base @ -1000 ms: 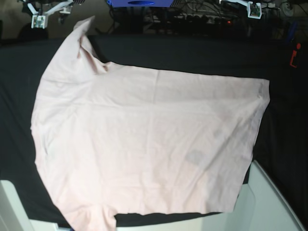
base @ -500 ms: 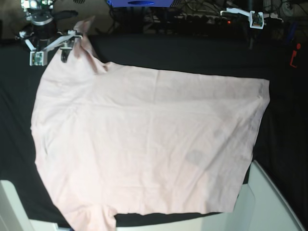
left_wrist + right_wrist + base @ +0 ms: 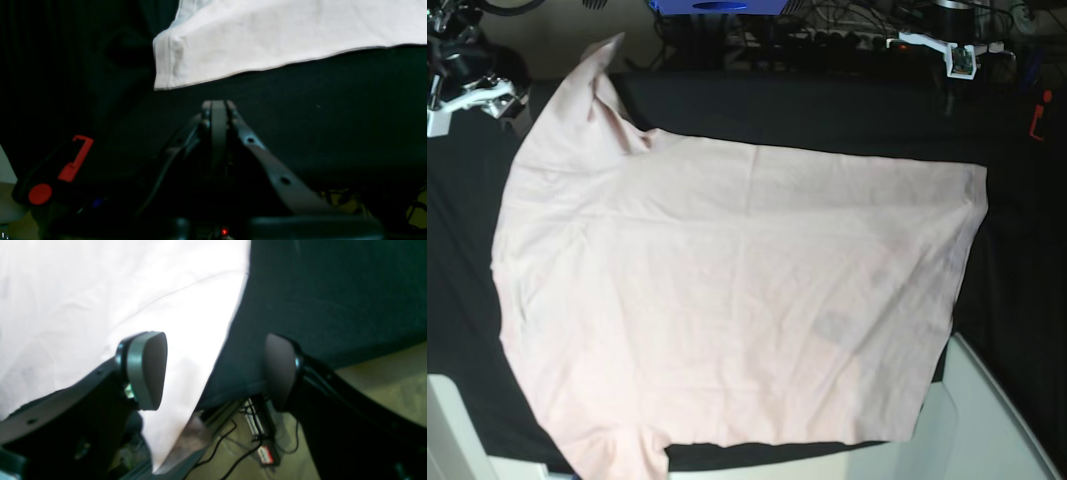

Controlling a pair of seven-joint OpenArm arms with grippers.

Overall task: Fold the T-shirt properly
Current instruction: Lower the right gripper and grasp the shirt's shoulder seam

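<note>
- Pale pink cotton fills most of the black table cloth (image 3: 1027,280): the T-shirt (image 3: 737,290) lies spread flat, plain side up, with one sleeve trailing toward the far left corner of the base view and another at the near edge.
- No fold shows yet, so the task looks to be at its very start, with the cloth laid out ready for a first fold.
- The right gripper (image 3: 213,370) hangs at that far sleeve with its jaws spread wide and nothing between them; one pad (image 3: 146,370) sits over the pink fabric, the other over the dark cloth, straddling the sleeve's edge, probably to pinch it.
- The left gripper (image 3: 218,110) has its jaws pressed together on nothing, just short of the shirt's hemmed corner (image 3: 166,66), seemingly waiting.
- A red-and-black tool (image 3: 56,170) lies apart on the cloth.
</note>
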